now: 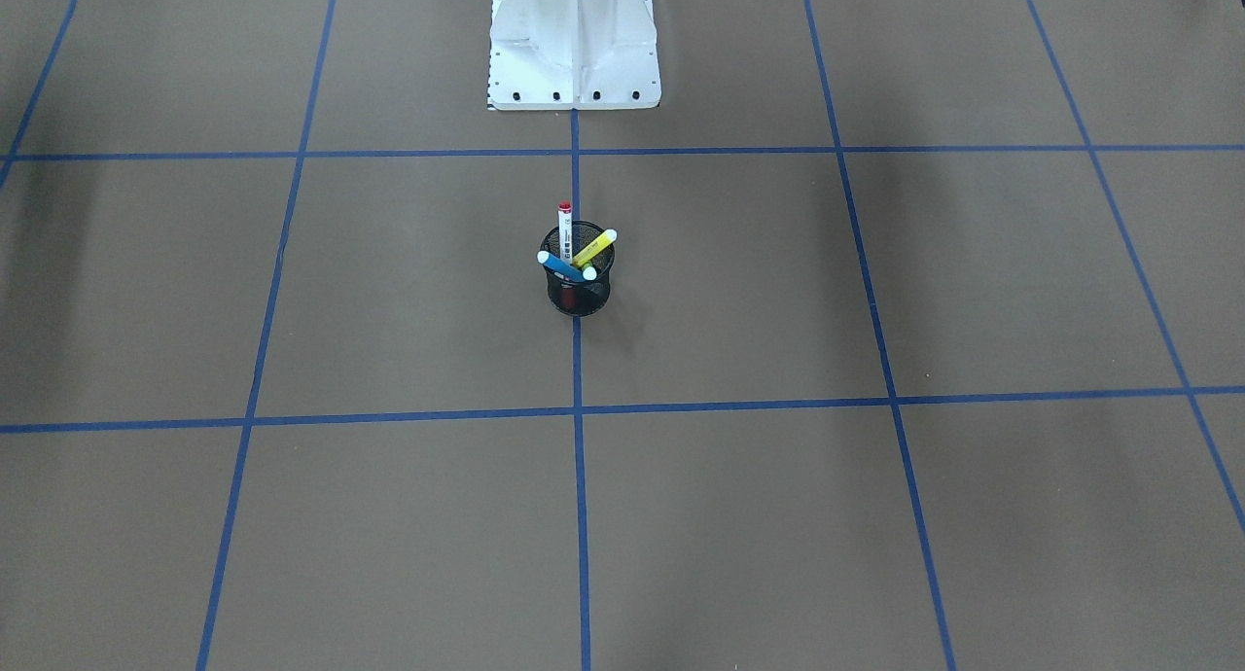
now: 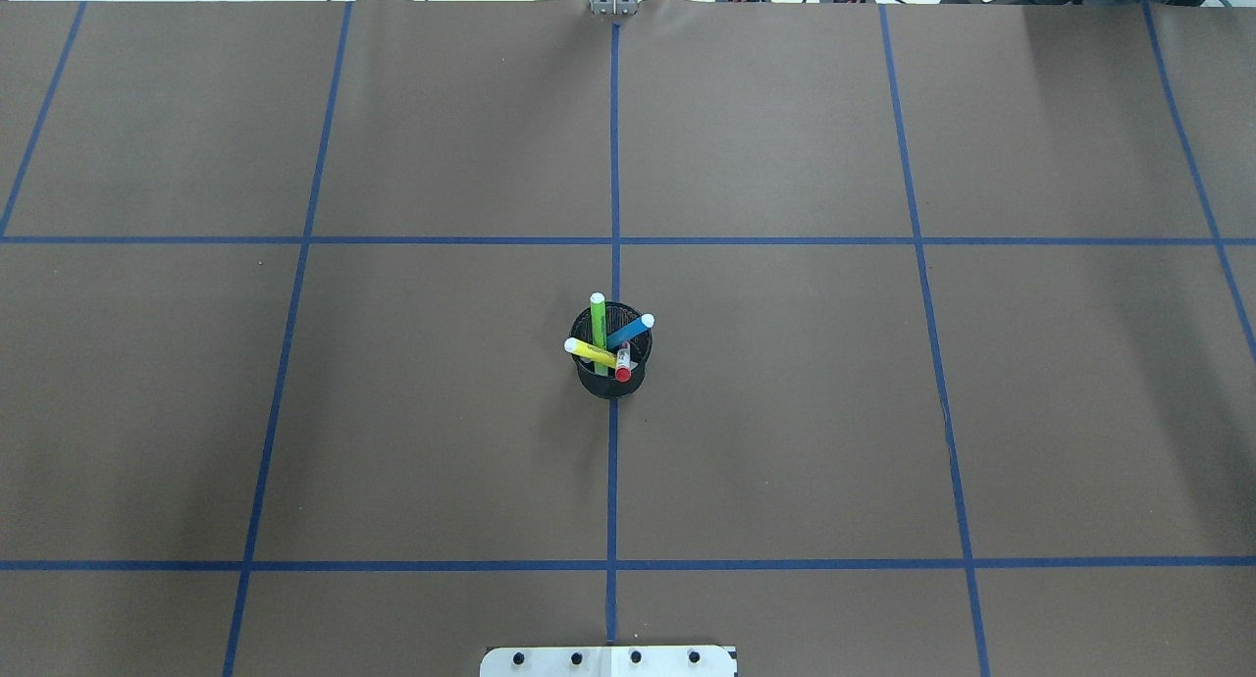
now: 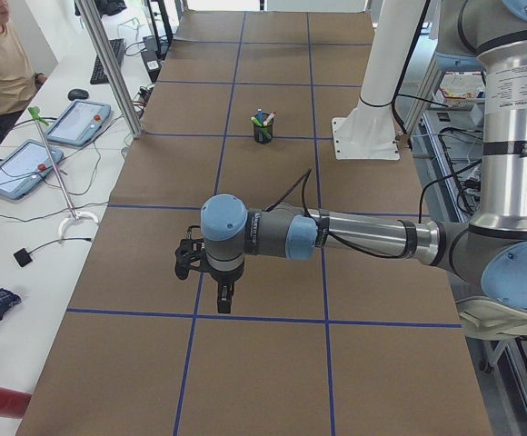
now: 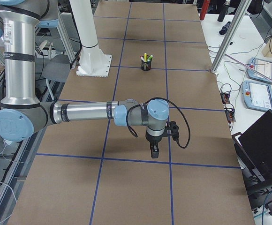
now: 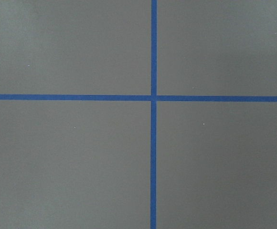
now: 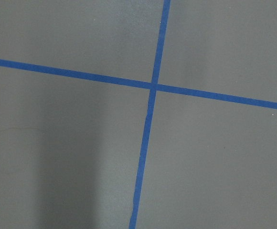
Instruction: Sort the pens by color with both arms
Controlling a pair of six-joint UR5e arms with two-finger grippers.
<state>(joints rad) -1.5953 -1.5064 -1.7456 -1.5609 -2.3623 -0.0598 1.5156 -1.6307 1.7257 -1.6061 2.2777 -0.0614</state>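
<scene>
Though well apart, both arms (image 3: 363,238) (image 4: 84,111) outstretched.

1. A black mesh cup (image 2: 608,388) is standing in the middle of the table (image 2: 392,412), far from every edge.
2. A green pen (image 2: 598,319), a blue pen (image 2: 629,334), a yellow pen (image 2: 592,352) and a red-capped pen (image 2: 623,363) are leaning inside it.

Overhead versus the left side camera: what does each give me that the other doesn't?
Only overhead: the four pens clearly apart by colour, green, yellow, blue and red-capped, fanned out in the cup. Only the left side: the left arm stretched over the table, its claw pointing down well away from the cup, plus a seated person and tablets. Both: cup with pens, tape grid, white base.
</scene>
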